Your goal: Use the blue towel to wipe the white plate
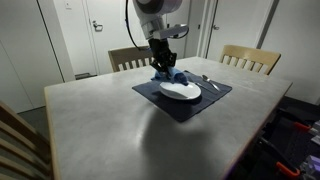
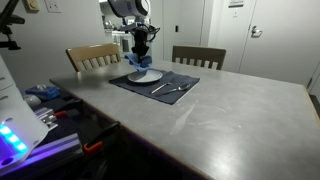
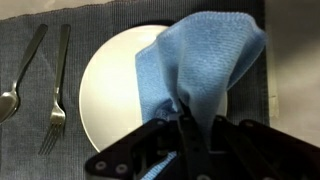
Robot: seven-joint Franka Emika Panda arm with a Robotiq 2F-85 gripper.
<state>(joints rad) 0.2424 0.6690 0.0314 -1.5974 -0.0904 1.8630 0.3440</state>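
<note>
Gripper (image 3: 186, 118): fingers pressed together, pinching a fold of the towel (image 3: 205, 60). The cloth fans out beyond the fingertips and drapes over the plate (image 3: 108, 90).

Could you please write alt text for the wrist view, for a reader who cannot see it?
The end effector, shut on a blue towel, holds it over the right part of a white plate. The plate sits on a dark placemat, with a spoon and a fork lying beside it at the picture's left.
</note>
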